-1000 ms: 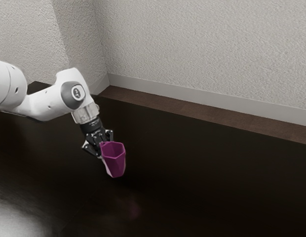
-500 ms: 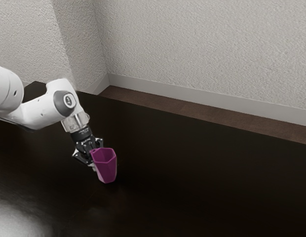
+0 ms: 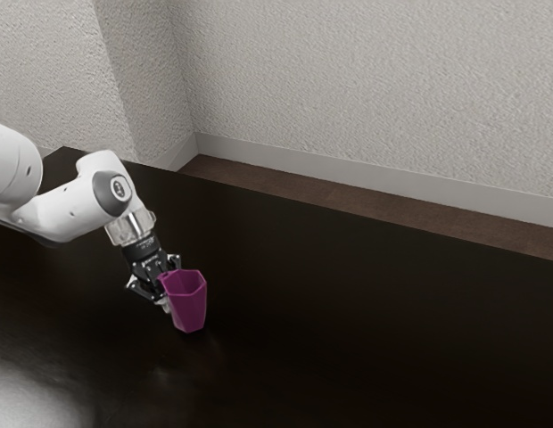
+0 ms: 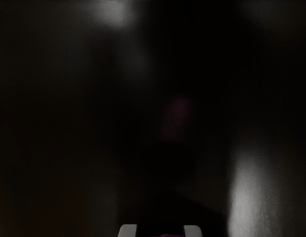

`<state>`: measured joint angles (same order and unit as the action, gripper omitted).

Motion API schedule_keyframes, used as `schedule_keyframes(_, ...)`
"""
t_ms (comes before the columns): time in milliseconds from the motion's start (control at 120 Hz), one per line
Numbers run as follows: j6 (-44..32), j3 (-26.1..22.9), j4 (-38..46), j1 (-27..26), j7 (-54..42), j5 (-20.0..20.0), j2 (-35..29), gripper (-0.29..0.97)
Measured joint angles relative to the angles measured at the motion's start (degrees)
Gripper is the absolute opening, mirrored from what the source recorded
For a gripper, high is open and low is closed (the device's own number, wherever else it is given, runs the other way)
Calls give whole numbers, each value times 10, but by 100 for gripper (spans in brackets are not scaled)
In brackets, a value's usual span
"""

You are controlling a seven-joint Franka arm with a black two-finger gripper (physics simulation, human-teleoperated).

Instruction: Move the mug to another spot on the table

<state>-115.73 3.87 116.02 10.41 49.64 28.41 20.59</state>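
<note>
Transport looks nearly over: my tool [image 3: 166,290] is clamped on the wall of the purple mug [image 3: 186,305], which hangs slightly tilted, base at or just above the dark bench [image 3: 366,321]. Next calls for settling it flat, then releasing.

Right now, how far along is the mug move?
Done: the gripper is shut on the mug at its rim and has carried it toward the exterior view's left over the last second. In hand: the mug sits slightly tilted, at or just above the table. Left: set it down, release.
</note>
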Motion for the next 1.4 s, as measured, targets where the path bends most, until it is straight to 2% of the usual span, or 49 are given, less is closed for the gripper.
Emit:
schedule_keyframes(50, -2, 0, 0, 0, -3, 2, 1, -4)
schedule_keyframes(267, -9, 2, 3, 1, -20, 18, 3, 39)
schedule_keyframes(467, -12, 16, 9, 1, -39, 40, 3, 56)
schedule_keyframes(917, -19, 27, 6, 3, -81, 52, 18, 67)
schedule_keyframes(1150, -34, 57, -19, 5, -116, 53, 20, 68)
schedule_keyframes(1300, -38, 71, -47, 5, -137, 42, 18, 68)
schedule_keyframes(1400, -40, 80, -55, 4, -150, 9, 1, 68)
